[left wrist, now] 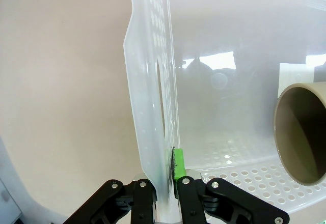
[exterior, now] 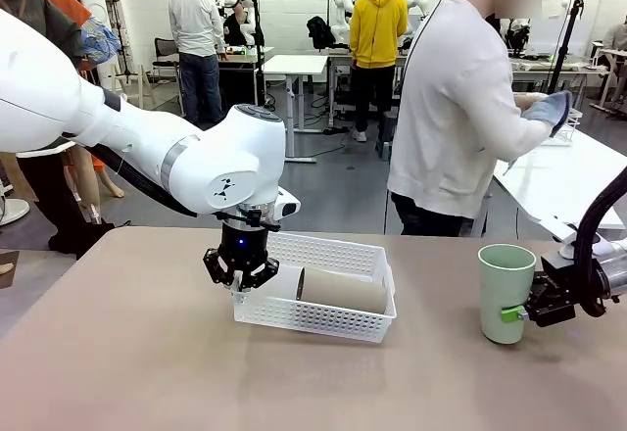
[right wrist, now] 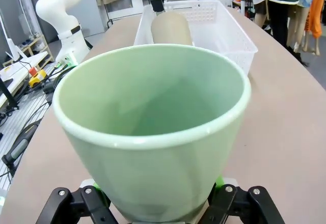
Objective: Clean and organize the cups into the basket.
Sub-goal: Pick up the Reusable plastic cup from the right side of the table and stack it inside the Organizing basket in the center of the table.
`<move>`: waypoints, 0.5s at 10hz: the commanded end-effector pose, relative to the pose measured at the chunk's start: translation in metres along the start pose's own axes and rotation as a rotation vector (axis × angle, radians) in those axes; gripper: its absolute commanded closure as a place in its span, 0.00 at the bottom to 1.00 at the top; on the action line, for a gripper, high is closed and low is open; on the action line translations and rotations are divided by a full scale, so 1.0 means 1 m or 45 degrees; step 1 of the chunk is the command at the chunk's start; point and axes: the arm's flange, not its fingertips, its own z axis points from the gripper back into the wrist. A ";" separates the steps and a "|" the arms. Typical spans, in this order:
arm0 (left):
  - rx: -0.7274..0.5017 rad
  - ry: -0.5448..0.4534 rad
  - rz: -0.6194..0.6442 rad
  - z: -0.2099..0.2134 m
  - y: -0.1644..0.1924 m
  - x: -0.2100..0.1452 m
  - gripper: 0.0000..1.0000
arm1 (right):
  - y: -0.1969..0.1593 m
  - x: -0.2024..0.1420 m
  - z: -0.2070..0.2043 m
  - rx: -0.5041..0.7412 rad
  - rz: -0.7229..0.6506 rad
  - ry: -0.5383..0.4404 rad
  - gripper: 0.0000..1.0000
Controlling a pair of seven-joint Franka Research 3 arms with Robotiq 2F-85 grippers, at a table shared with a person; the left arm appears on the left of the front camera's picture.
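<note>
A white lattice basket stands mid-table with a tan-brown cup lying on its side inside. My left gripper is shut on the basket's left end wall. In the left wrist view, my left gripper pinches that wall, and the tan cup's open mouth faces it. At the right, a pale mint-green cup stands upright on the table. My right gripper is closed around its lower part. The right wrist view has that cup between the gripper's green pads, with the basket and tan cup beyond.
A person in a white top stands at the far right side, holding a blue cloth over a white side table. My left arm's bulky white links hang over the table's left half. Bare tabletop lies in front of the basket.
</note>
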 end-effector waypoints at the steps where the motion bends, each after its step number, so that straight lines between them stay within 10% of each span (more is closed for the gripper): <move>1: 0.000 -0.003 -0.001 0.001 0.000 0.000 1.00 | 0.004 0.009 0.006 -0.006 0.021 -0.052 1.00; 2: 0.000 -0.003 -0.001 0.001 0.000 0.000 1.00 | 0.021 0.036 0.013 -0.066 -0.023 -0.063 0.36; 5: 0.000 -0.003 -0.001 0.001 0.000 0.000 1.00 | 0.079 0.142 0.051 -0.186 -0.098 -0.068 0.36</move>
